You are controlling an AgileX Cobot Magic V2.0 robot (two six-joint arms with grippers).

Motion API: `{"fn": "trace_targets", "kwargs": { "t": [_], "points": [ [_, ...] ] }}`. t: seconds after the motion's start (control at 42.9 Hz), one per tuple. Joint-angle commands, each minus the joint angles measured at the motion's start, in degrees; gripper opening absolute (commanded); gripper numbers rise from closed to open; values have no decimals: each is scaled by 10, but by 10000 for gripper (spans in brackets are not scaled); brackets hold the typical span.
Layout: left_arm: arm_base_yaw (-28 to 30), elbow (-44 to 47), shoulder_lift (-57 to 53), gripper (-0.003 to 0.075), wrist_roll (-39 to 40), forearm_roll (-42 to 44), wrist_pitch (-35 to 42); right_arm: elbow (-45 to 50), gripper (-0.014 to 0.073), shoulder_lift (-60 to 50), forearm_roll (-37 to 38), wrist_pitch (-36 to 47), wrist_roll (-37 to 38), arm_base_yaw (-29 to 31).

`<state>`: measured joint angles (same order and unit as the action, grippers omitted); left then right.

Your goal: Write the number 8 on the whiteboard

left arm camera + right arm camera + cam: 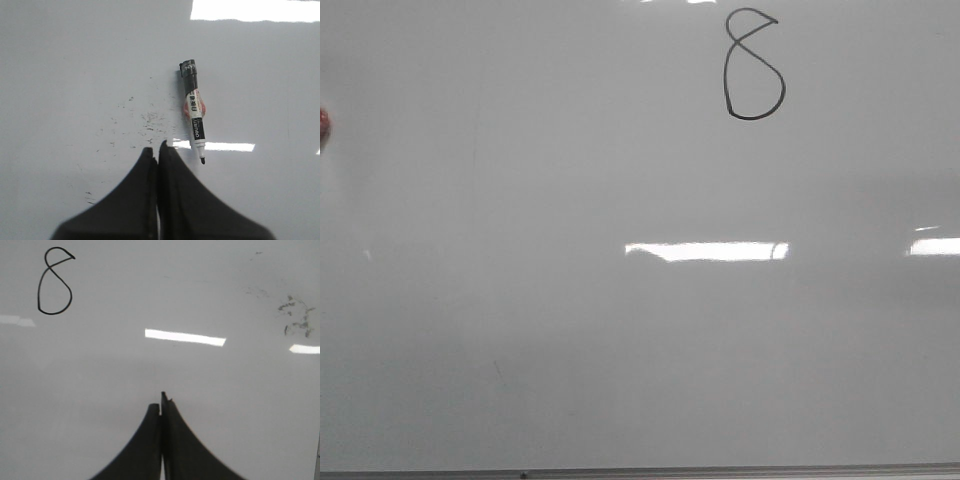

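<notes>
Front view: the number 8 (754, 66) sat drawn at about 1 o'clock on the whiteboard (620, 340), up near the far edge, small top loop over a fatter bottom loop. No arm showed there, just a reddish blur (324, 126) at the 9 o'clock edge, too cut off to name.

L wrist cam: left gripper (158, 150) had its fingers pressed together, nothing between them. The marker (194, 110) lay flat on the board, uncapped, just off the fingertips at roughly 1 o'clock from them. Its long axis ran near 12-to-6, tip (202, 160) toward the gripper, dark butt end away. Close but apart, no contact visible. Faint ink specks (147, 122) dotted the board at 11 o'clock from the tips.

R wrist cam: right gripper (161, 407) was also closed up, empty. The 8 appeared there too (54, 282), well off at about 10 o'clock from the fingertips. No marker in that view; smudges (297, 317) sat at 2 o'clock.

Judgement: digit looked complete, loops closed apart from a small spur at top, so the task read as done or nearly so. If any move was left, the L arm was the nearer one to the marker. It'd need to open first, then come in across the barrel, since the pen's axis lay almost in line with the fingers. Risk: rolling it on the glossy surface.
</notes>
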<state>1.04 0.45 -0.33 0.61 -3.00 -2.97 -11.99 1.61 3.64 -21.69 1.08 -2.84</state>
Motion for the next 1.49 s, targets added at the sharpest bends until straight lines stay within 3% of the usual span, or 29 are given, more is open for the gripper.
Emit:
{"fn": "trace_targets", "kwargs": {
  "t": [0.0,0.256,0.629,1.468],
  "points": [
    [1,7,-8,-21,0,-1,48,35,-69,-17,6,104,0,15],
    [1,7,-8,-21,0,-1,48,136,-69,-32,6,235,0,21],
    [1,7,-8,-21,0,-1,48,133,-69,-32,-69,232,0,26],
    [1,7,-8,-21,0,-1,48,133,-69,-32,-69,256,0,39]
  ]
}}
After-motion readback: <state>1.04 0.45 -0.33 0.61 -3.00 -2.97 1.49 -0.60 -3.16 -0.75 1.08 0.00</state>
